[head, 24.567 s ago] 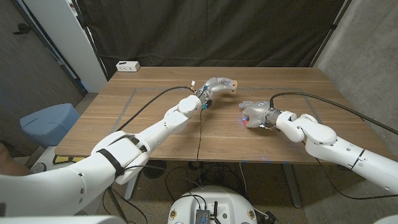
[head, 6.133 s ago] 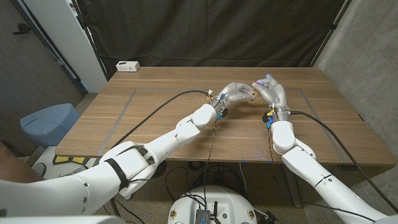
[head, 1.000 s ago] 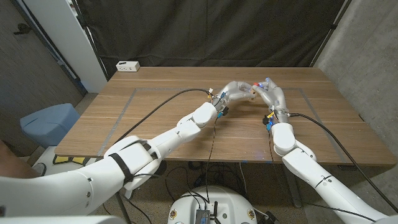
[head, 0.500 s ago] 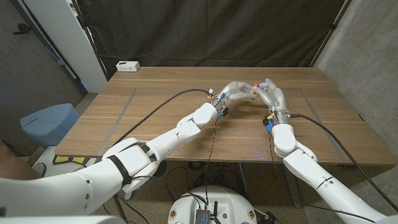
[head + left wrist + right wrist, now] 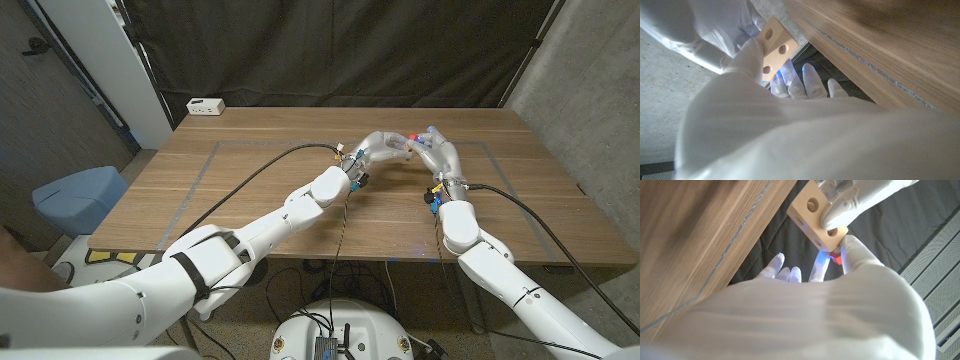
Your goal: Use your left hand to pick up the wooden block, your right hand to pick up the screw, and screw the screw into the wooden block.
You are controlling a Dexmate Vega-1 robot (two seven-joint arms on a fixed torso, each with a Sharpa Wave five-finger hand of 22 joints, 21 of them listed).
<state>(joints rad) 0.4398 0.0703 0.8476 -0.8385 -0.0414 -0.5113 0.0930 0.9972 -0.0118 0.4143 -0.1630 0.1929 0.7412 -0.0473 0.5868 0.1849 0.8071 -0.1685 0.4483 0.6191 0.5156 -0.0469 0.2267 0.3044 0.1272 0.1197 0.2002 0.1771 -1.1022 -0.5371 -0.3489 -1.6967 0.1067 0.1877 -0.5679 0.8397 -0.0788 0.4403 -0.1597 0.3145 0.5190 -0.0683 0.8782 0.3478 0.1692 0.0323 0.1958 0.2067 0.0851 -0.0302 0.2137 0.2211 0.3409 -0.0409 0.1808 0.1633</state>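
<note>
Holding the wooden block (image 5: 819,214) up above the far middle of the table (image 5: 250,180), the left hand (image 5: 378,146) pinched it between its fingertips, the faces with round holes turned outward. The right hand (image 5: 432,150) had closed in against the block's end, its fingers pressing a red-headed screw (image 5: 836,258) up to the wood; how deep the screw sat could not be told, since the fingers hid the shank. The main risk looked like misalignment: if the screw met the hole at a slant, turning would jam it or push the block sideways out of the light pinch. A slipping right fingertip could also drop the small screw onto the table, and the crowded fingers left little room to regrip
</note>
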